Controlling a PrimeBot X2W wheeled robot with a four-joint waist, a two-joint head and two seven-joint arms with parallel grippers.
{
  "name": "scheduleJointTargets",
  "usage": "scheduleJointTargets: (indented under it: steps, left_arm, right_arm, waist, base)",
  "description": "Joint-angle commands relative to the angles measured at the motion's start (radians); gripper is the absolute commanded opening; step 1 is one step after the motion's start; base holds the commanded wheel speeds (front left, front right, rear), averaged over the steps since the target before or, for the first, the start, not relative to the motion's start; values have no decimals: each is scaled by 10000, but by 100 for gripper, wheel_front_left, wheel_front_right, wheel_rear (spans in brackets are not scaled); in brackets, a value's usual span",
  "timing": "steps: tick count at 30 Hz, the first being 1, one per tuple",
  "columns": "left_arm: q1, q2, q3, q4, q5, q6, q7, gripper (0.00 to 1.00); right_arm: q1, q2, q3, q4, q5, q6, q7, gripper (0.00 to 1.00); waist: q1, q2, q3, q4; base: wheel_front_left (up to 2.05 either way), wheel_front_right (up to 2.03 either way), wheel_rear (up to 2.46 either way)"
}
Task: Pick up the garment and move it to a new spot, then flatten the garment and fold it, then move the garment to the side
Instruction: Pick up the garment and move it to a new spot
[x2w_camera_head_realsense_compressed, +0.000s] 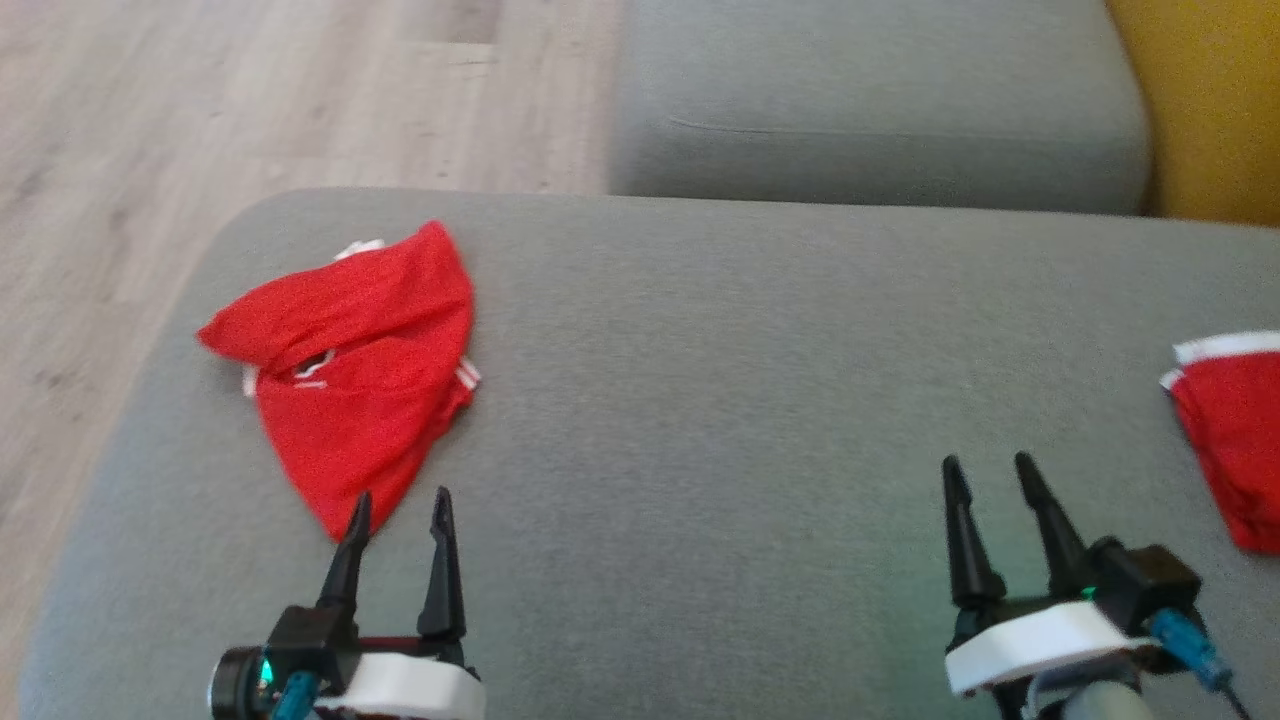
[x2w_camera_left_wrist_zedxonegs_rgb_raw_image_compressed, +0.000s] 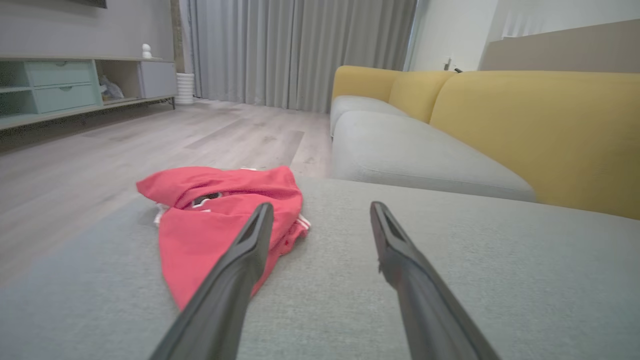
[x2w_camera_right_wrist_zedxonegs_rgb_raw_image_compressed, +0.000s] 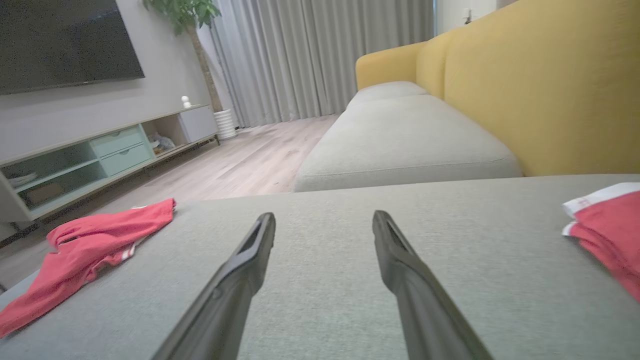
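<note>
A crumpled red garment (x2w_camera_head_realsense_compressed: 350, 385) with white trim was noted at the left of the head frame, lying on the grey sofa cushion (x2w_camera_head_realsense_compressed: 750, 330) near its left edge. The left tool (x2w_camera_head_realsense_compressed: 400, 497) was recorded at the lower left, jaws wide apart, nothing held. The garment's lower point was overlapped by it in the frame; contact could not be determined. The right tool (x2w_camera_head_realsense_compressed: 990, 462), at the lower right, was likewise found wide open and empty, well apart from that garment. A second red garment (x2w_camera_head_realsense_compressed: 1235, 440) was observed at the right edge.

On the cushion (x2w_camera_head_realsense_compressed: 750, 350), the garment (x2w_camera_head_realsense_compressed: 350, 370) is laid at the left end, a second garment (x2w_camera_head_realsense_compressed: 1235, 430) at the right edge; a sofa seat (x2w_camera_head_realsense_compressed: 880, 100) is set behind.
</note>
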Motion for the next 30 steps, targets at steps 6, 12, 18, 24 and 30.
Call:
scheduleJointTargets:
  steps: [6,12,18,24,30]
  left_arm:
    - [-301,37,748,-242,347,-60,-53,100]
    - [-205,38,927,-223,490,-164,-53,100]
    - [-129,37,1011,-168,633,-285,-53,100]
    - [-162,46,1163,-134,703,-383,-53,100]
    - [-707,309,1184,207,834,-631,-53,100]
  right_arm:
    - [-57,-45,807,-379,238,67,-108,100]
    - [29,-45,1109,-389,376,67,-108,100]
    - [127,-45,1368,-380,547,67,-108,100]
    - [132,-45,1581,-322,539,67,-108,100]
    - [20,-45,1592,-303,432,67,-108,100]
  waist:
    - [0,0,-163,1441]
    - [0,0,-229,2190]
    - [0,0,-325,2980]
    - [0,0,-241,3119]
    - [0,0,283,2609]
  base:
    - [0,0,0]
    - [0,0,0]
    - [0,0,0]
    - [0,0,0]
    - [0,0,0]
